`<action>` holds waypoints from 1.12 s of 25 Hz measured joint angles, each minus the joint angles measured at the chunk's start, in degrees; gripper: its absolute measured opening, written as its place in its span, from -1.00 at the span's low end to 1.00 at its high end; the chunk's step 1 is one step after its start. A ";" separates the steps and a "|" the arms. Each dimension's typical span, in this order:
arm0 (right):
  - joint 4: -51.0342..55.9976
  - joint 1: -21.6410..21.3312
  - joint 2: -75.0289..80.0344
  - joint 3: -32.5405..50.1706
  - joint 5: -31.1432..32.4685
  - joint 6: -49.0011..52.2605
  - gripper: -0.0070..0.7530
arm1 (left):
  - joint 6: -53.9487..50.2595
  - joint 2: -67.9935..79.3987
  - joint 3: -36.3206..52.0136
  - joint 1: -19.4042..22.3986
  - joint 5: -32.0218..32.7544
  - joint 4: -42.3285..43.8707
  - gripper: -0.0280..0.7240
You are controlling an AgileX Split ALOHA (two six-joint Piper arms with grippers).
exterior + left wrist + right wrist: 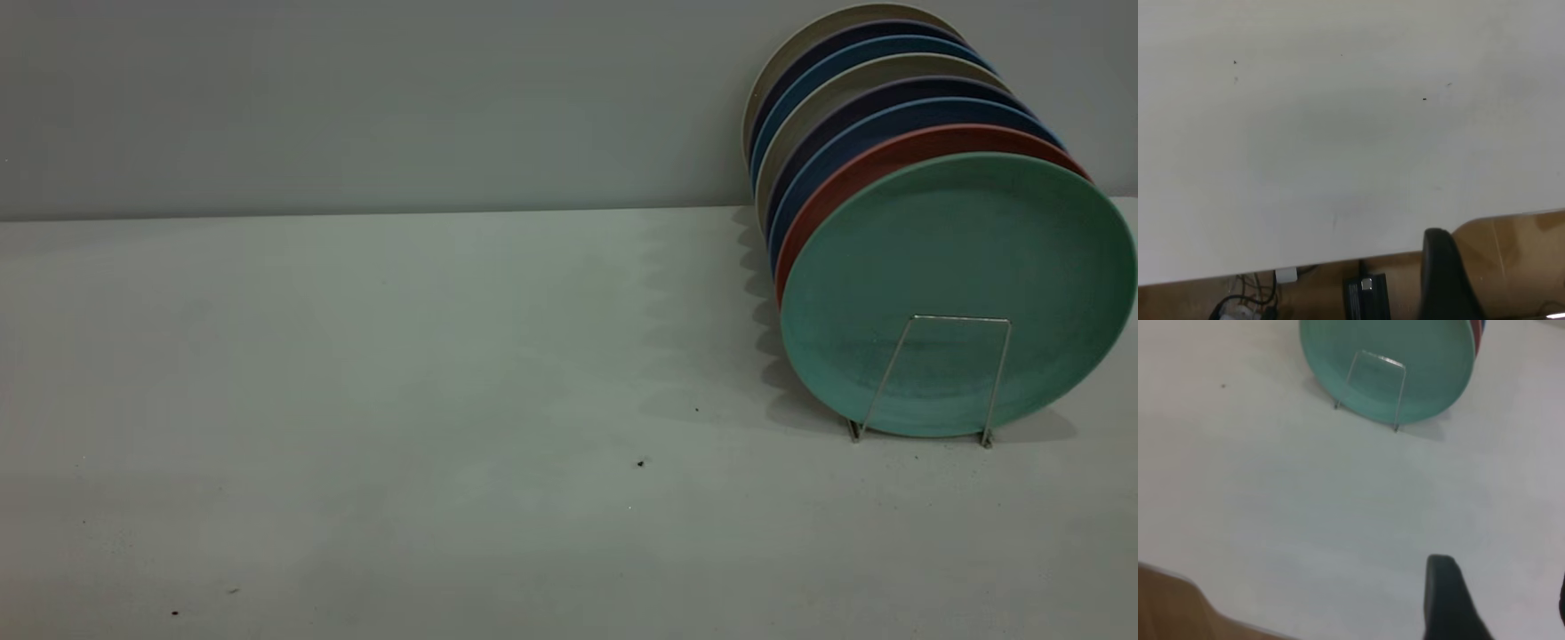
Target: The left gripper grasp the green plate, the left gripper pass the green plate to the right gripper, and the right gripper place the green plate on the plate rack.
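On the right side of the exterior view, the green plate (956, 284) stands on edge in the plate rack (933, 378), at the front of a row of upright plates, with the salmon-pink plate (876, 164) just behind it and dark blue plates (889, 120) and pale ones farther back. One wire loop crosses the plate's lower face. The tabletop (400, 400) holds only a few dark specks. Neither arm appears here.

From the left wrist view, only one dark finger of the left gripper (1446, 280) shows, above the tabletop's edge with cables on the floor below; whether its fingers are spread or closed cannot be told.

From the right wrist view, the right gripper (1498, 600) hangs well back from the rack, with a finger at either side of a wide gap, so it is spread apart and holding nothing. The green plate (1405, 360) sits behind the front loop (1371, 387).

The placement looks complete. One risk is the plate tipping forward if the loop barely catches its rim; an arm brushing the rack could topple the row.
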 joint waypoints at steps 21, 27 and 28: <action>-0.75 0.00 0.00 0.00 -0.57 1.24 0.10 | -0.12 -0.29 1.22 -0.05 -1.26 0.01 0.30; -0.58 -2.31 0.00 0.00 -0.57 1.24 0.10 | -0.12 -8.94 1.22 -0.05 -1.26 0.01 0.30; -0.58 -2.36 0.00 0.00 -0.57 1.24 0.10 | -0.12 -10.31 1.22 -0.05 -1.26 0.01 0.30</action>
